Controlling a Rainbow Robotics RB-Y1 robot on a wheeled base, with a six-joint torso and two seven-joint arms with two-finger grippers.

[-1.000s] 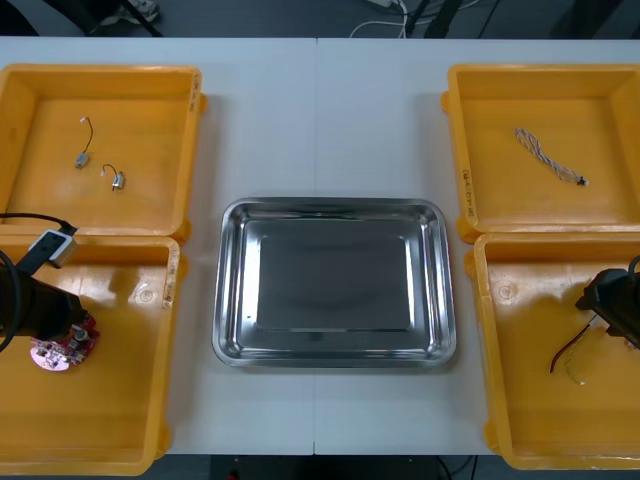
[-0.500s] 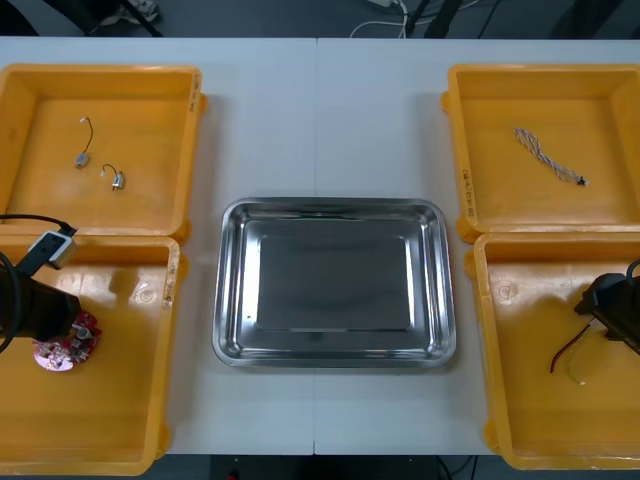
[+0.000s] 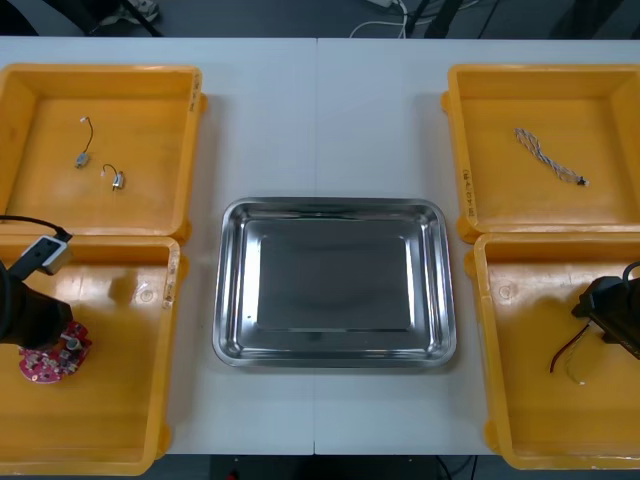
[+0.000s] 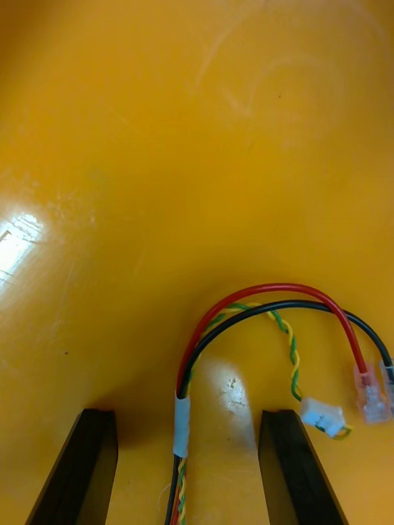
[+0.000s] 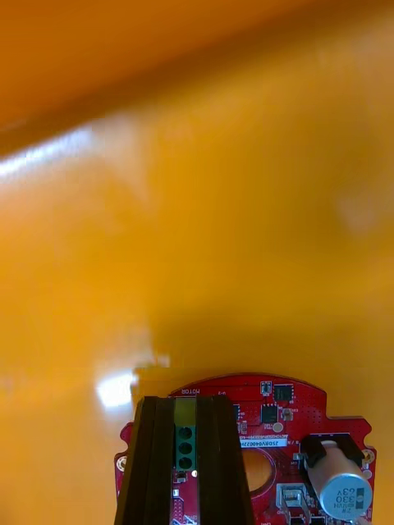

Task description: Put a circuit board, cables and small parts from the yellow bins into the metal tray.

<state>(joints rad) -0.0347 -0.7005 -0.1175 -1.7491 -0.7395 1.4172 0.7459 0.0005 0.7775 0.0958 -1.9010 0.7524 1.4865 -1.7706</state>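
1. Left gripper clamps the circuit board by its green connector, in the near left bin; watch for the board twisting loose.
2. Right gripper, open, straddles the cable; you may catch one strand.

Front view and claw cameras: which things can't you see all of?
Red board: front view, the left arm covers one side; left wrist view, the left claw covers its middle and the edge cuts it off.
Cables: right wrist view, they run off the edge between the fingers of the right claw.
Small metal parts: front view, too small to identify.
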